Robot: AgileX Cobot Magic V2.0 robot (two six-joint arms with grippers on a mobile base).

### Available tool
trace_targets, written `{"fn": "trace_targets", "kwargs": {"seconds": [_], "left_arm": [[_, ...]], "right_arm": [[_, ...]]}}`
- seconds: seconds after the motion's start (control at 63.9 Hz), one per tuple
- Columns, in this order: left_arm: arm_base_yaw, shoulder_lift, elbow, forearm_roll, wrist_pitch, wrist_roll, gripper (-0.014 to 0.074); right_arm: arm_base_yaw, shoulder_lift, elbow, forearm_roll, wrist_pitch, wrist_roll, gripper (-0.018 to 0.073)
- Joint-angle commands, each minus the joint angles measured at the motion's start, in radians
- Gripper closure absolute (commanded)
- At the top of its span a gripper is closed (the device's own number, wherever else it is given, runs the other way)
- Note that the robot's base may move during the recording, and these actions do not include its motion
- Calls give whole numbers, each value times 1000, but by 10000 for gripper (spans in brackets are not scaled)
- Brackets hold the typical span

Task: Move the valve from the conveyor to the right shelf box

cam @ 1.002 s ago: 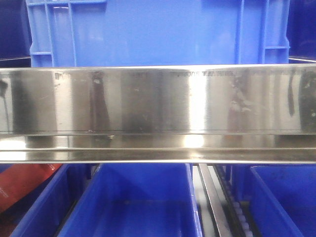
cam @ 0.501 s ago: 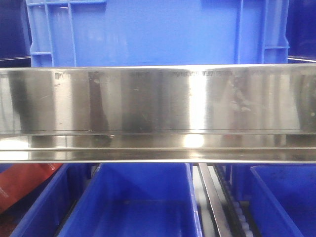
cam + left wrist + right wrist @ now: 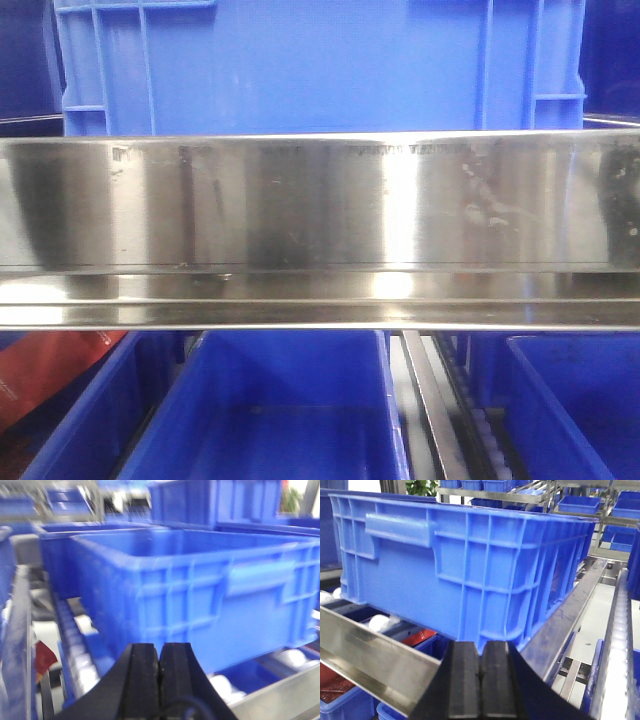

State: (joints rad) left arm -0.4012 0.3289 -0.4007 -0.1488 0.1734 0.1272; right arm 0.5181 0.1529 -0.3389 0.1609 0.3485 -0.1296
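From my seat the front view is mostly a shiny steel rail [image 3: 320,230] running straight across, with a big blue crate [image 3: 320,65] sitting above it at 12 o'clock and more blue bins [image 3: 290,410] below at 6 o'clock. Something red [image 3: 50,370] pokes in at about 8 o'clock.

Left gripper [image 3: 159,667] has its black pads pressed flat together, nothing between them. Its camera is blurry, but it's looking at a blue crate [image 3: 200,595] resting on white rollers [image 3: 292,657].

Right gripper [image 3: 480,680] is the same deal, pads closed tight on nothing, pointed at a blue crate's [image 3: 465,565] corner above a steel rail [image 3: 375,660].

I can't spot the valve in any view.
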Motion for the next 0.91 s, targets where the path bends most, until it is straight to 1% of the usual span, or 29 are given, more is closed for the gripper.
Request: {"fn": "trace_targets", "kwargs": {"seconds": [0.0,0.157,0.689,0.767,0.83,0.861,0.892], "left_arm": [[0,-48,48,-12,-85,-9,708],[0,-79,59,-12,-87,-9,708],[0,-79,59,-12,-93,-9,708],[0,-79,59,28,-91,-9,708],[11,-93,59,112,-86,-9,708],[24,-98,61,129,-76,-9,708],[41,-107,68,129,-77,-9,708]], "right_arm": [[0,-22,21,-7,-41,-4,721],[0,-24,21,-7,-34,-4,721],[0,-24,21,-7,-36,-4,721],[0,-24,21,-7,-36,-4,721],[0,-24,21,-7,-36,-4,721],[0,-24,21,-7,-36,-4,721],[0,-24,21,-7,-36,-4,721]]}}
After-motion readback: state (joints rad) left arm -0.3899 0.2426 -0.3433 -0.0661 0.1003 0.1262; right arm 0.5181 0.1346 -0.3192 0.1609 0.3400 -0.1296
